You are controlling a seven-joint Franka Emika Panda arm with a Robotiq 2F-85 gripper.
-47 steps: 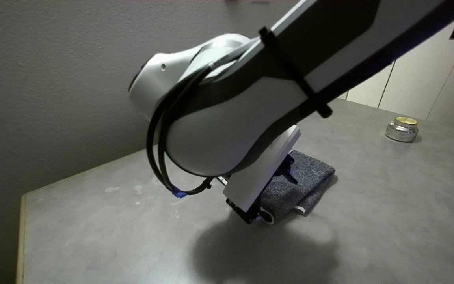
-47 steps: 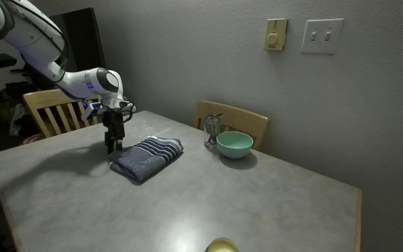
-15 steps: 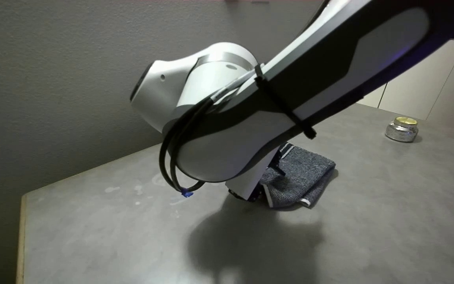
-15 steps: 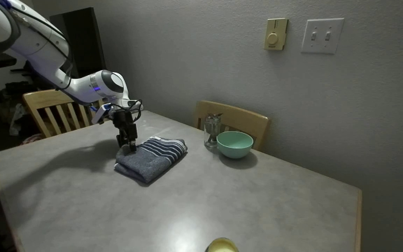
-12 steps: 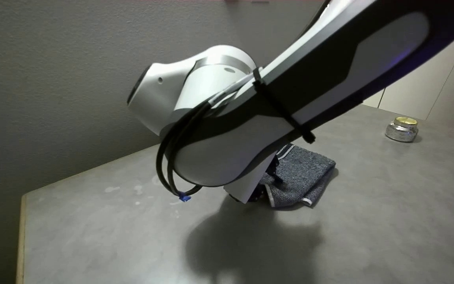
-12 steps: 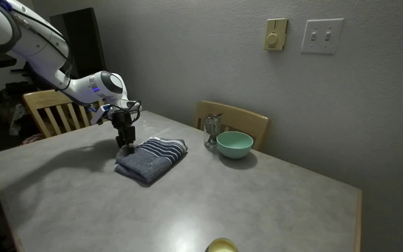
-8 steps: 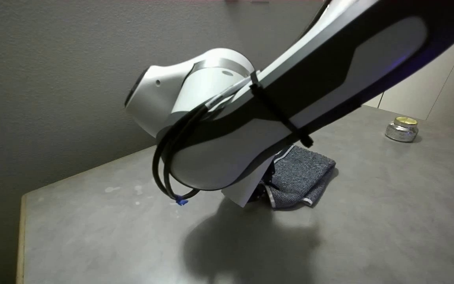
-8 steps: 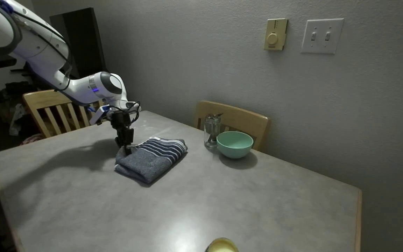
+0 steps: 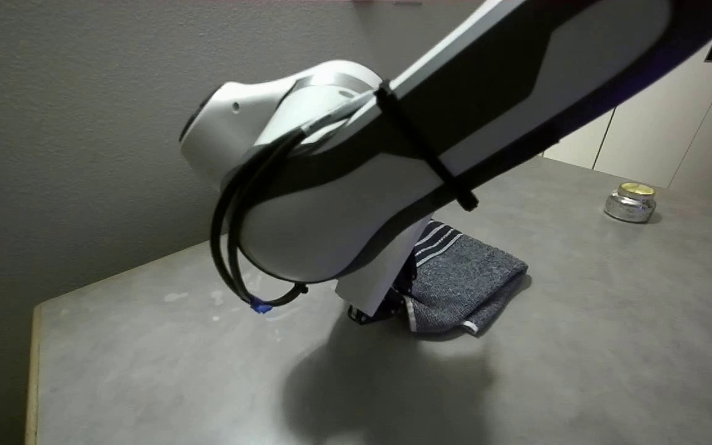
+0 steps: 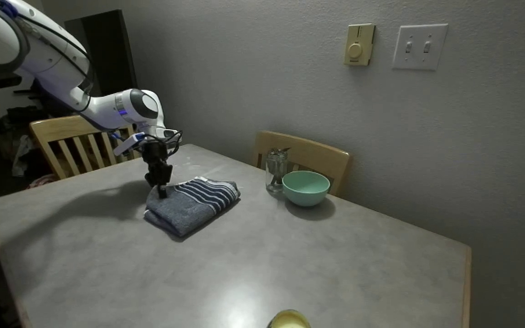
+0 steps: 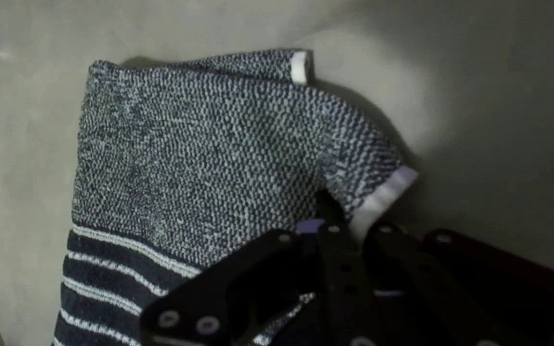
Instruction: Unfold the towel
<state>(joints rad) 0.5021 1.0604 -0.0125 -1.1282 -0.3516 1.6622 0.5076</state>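
Note:
The towel (image 10: 192,207) lies folded on the table, dark grey-blue with a band of white stripes at one end. Both exterior views show it, though the arm hides part of it in an exterior view where its plain grey side (image 9: 467,281) faces up. My gripper (image 10: 161,191) points down at the towel's near corner. In the wrist view the towel's white hem (image 11: 385,192) runs down between the fingers of the gripper (image 11: 354,228), which are drawn together with cloth pinched between them. The fingertips are dark and partly hidden in the folds.
A green bowl (image 10: 306,189) and a glass jar (image 10: 276,171) with utensils stand near the wall side, before a wooden chair (image 10: 321,148). A silver jar with a gold lid (image 9: 631,201) sits farther off on the table (image 10: 335,264).
The fingers moved onto the towel's corner and came together on it. Over the last half second the arm has risen slightly, and the towel has shifted a little along with the gripper.

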